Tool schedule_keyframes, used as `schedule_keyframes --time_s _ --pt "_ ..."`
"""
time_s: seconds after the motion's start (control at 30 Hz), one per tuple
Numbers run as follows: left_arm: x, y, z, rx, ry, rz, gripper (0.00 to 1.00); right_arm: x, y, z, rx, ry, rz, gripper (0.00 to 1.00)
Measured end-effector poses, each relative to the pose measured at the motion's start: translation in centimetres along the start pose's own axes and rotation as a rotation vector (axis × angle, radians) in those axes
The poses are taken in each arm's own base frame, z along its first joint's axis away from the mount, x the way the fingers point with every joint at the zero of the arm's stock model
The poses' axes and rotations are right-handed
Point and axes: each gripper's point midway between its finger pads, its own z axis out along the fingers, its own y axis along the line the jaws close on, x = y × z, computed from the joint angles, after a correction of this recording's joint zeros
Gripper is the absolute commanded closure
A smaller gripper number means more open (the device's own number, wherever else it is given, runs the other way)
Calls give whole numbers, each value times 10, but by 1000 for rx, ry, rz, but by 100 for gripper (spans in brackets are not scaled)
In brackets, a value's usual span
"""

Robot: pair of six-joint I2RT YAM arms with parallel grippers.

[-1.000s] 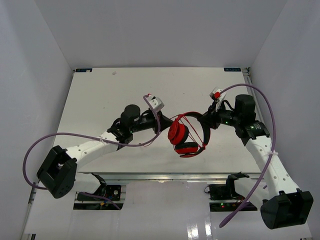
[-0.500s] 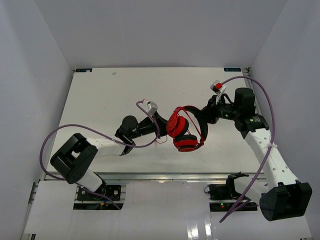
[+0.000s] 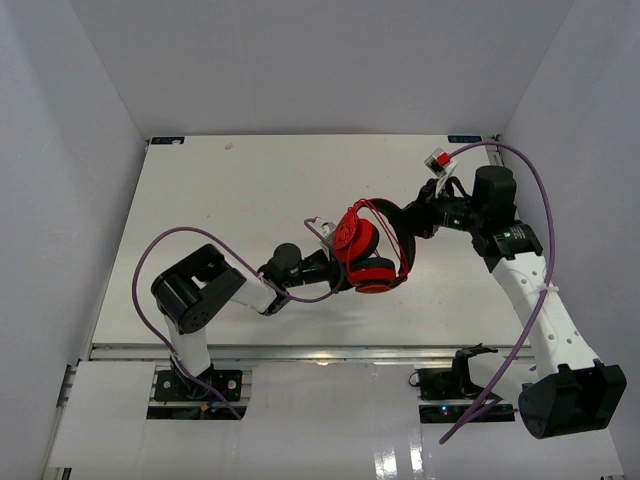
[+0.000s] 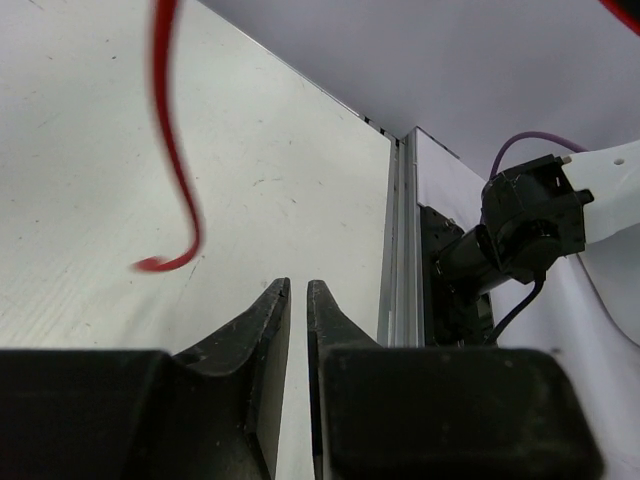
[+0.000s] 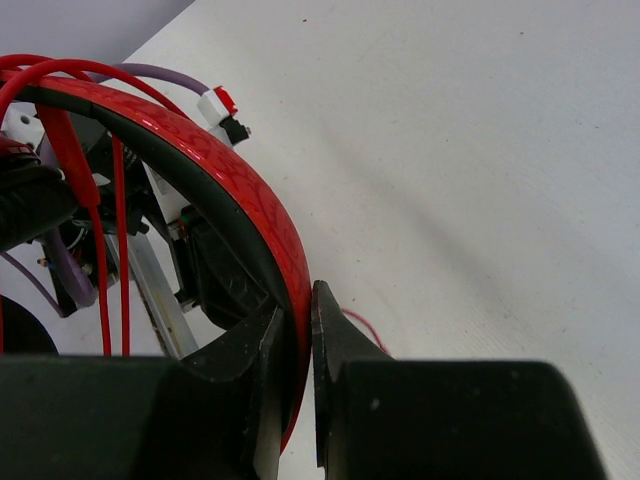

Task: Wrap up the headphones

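The red headphones point(image 3: 365, 250) with a black headband hang above the middle of the table. My right gripper point(image 3: 407, 222) is shut on the headband; in the right wrist view the red band point(image 5: 250, 200) runs between its fingertips point(image 5: 298, 300). Loops of the thin red cable point(image 5: 100, 230) cross the headband. My left gripper point(image 3: 335, 266) sits low beside the ear cups, on their left. In the left wrist view its jaws point(image 4: 298, 290) stand almost together with nothing between them. A loose end of the red cable point(image 4: 175, 170) hangs free ahead of it.
Thick purple robot cables point(image 3: 150, 260) loop off both arms. The left arm is folded tight near the table's front edge point(image 3: 300, 347). The table's metal edge rail point(image 4: 400, 250) and a black arm mount point(image 4: 520, 230) show in the left wrist view.
My left arm has folded and swung its gripper right and toward the front, low beside the ear cups. My right gripper has carried the headphones slightly back.
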Motion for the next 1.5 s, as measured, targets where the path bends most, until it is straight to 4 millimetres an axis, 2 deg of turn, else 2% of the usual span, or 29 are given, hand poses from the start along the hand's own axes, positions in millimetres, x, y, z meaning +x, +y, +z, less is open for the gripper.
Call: schedule_keyframes --time_s 0.13,0.23,0.37,0.5,0.6,0.77,0.8,0.9,1.07,1.23,1.3,1.4,1.5 --pt "0 -1 9 14 -15 6 62 -6 1 -1 0 -9 -3 92" --pt "-4 -1 11 5 -44 23 59 -11 3 -2 0 -17 -4 92" --pt "3 7 -4 -70 -68 31 57 -14 4 -2 -1 -22 -5 92" --pt "16 5 -31 -130 -54 39 47 -17 4 -2 -4 -25 -4 92" --pt "12 -15 -43 -112 -57 76 44 -18 4 -2 -8 -25 0 92" --pt "-4 -65 -53 -59 -96 192 41 -17 4 -1 -8 -23 9 92" --pt "-7 -74 -56 -53 -105 213 38 -17 4 -1 -8 -23 10 92" --pt "-14 -78 -67 -97 -131 255 26 -17 4 -1 -10 -23 11 92" --pt "-11 -51 -72 -229 -115 332 15 -17 7 -1 -25 -22 20 92" --pt "-5 7 -50 -433 -66 384 14 -17 11 -1 -46 -21 34 92" --pt "-13 28 -49 -507 -96 392 10 -18 13 -1 -52 -22 38 92" --pt "-31 52 -59 -623 -166 406 9 -21 16 -3 -61 -26 36 92" --pt "-50 59 -68 -693 -243 416 12 -26 20 -5 -66 -37 25 92"
